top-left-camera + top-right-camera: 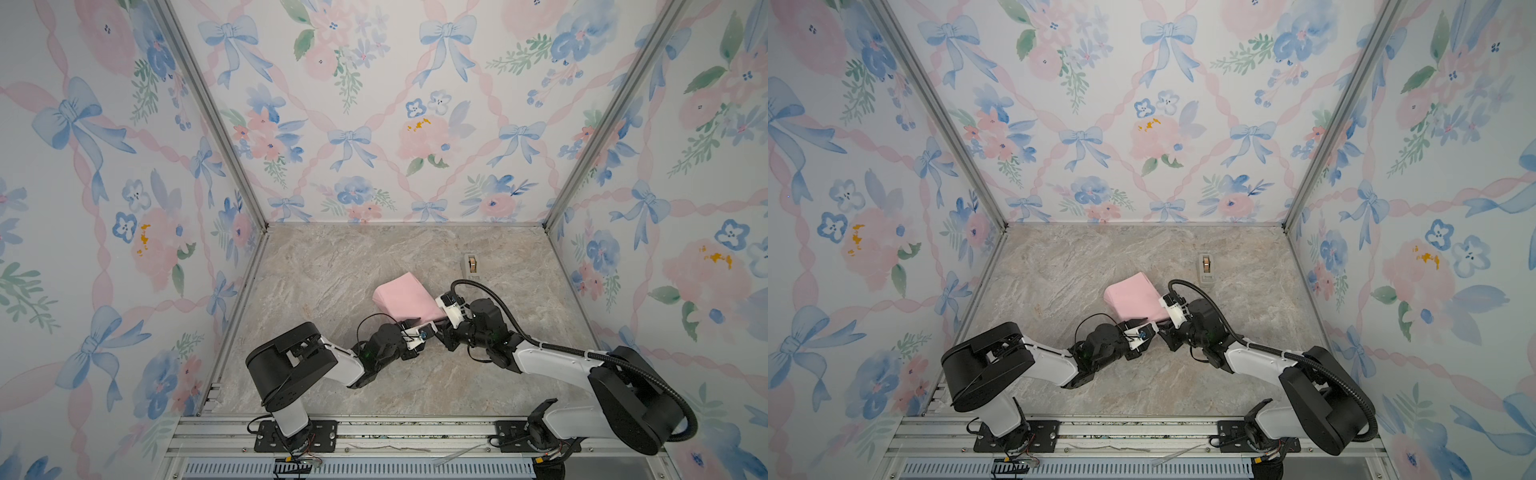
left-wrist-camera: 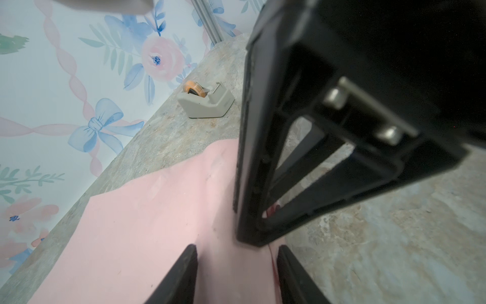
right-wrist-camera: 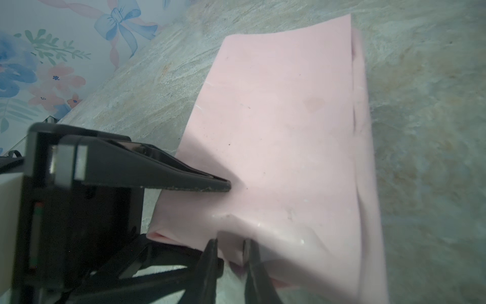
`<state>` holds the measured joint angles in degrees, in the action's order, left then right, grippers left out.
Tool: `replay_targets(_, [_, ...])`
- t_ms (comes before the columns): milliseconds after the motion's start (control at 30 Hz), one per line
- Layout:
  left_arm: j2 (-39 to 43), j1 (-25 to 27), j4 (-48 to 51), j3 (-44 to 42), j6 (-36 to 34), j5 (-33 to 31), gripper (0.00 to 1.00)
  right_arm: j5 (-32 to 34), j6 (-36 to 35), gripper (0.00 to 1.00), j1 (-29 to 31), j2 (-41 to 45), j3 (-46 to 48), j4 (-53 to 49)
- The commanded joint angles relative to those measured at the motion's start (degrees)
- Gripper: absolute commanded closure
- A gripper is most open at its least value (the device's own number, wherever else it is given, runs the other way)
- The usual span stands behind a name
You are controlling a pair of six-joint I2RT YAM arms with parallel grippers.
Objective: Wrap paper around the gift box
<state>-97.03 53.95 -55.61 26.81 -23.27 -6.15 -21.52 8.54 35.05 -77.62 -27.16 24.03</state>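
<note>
Paper is folded pink side out into a loose sleeve on the worktop. The gift box isn't visible in any view. My read is that it's inside the sleeve, ahead of both sets of fingertips, but I can't confirm that.

Left fingers: apart, with the near end of the sleeve between them. In the right wrist view one finger lies on top of the paper and the other runs under it. Can't tell whether they're biting or just straddling. Likely purpose is to pin that end so the wrap doesn't spring open.

Right fingers: narrow gap with a raised fold of paper sitting in it. It looks loose rather than pinched, but that's a judgement only. They're just beside the left fingers, at the same end of the sleeve and coming in at an angle. That fits one side anchoring while the other works the fold.

Overlapping paper edges show on the side of the sleeve away from the left fingers.

Tape dispenser: beyond the right fingers, well apart from the paper, upright.

Risk: the sheet is thin and creased, so if both sets of fingers let go together the overlap probably pops. Suggest one set clamps while the other fetches tape.
</note>
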Motion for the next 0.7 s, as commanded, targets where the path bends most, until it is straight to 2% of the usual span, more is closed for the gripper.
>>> replay_targets(0, [-0.5, -0.3, 2.6, -0.1, 1.3, -0.5, 0.49, 1.5, -0.6, 0.74, 0.5, 1.7, -0.6, -0.6])
replay_targets(100, [-0.5, -0.3, 2.6, -0.1, 1.3, -0.5, 0.49, 1.7, -0.7, 0.67, 0.5, 2.2, -0.8, -1.3])
replay_targets(233, [-0.5, -0.3, 2.6, -0.1, 1.3, -0.7, 0.50, 1.3, -0.4, 0.66, 0.5, 3.1, -0.7, -1.6])
replay_targets(500, [-0.6, -0.3, 2.6, -0.1, 1.3, -0.7, 0.52, 0.1, 1.0, 0.81, 0.5, 4.1, 0.2, -2.1])
replay_targets(667, [-0.6, -0.3, 2.5, -0.1, 1.3, -0.9, 0.53, -1.1, 2.9, 0.86, 0.5, 6.9, 2.2, -2.9])
